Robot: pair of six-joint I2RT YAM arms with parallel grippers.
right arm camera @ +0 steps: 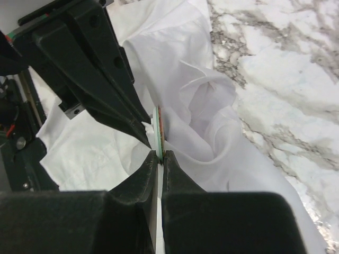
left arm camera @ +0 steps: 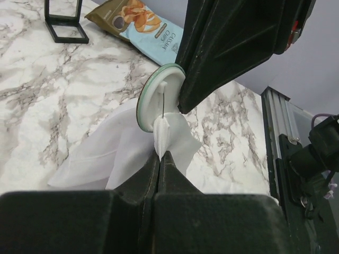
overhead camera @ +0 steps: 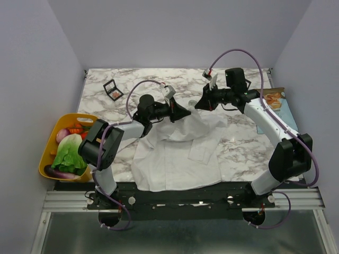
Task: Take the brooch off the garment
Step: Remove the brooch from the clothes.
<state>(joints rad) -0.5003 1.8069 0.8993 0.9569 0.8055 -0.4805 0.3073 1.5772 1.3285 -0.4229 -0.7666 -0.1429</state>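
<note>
The left gripper [left arm camera: 161,155] was clamped on a raised fold of the garment [overhead camera: 175,156] at mid-table. Just right of it, the right gripper [right arm camera: 160,154] pinched the brooch [left arm camera: 152,106] by its rim. The fabric wanted holding firm while the brooch drew straight off along its pin, to spare a tear.

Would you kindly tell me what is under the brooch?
Under the brooch is a tuft of the shirt, pinched by the left gripper; the table below is covered by fabric.

The round green-rimmed brooch [left arm camera: 152,103] stands on edge, pinned to the white garment's [overhead camera: 175,159] raised fold.
</note>
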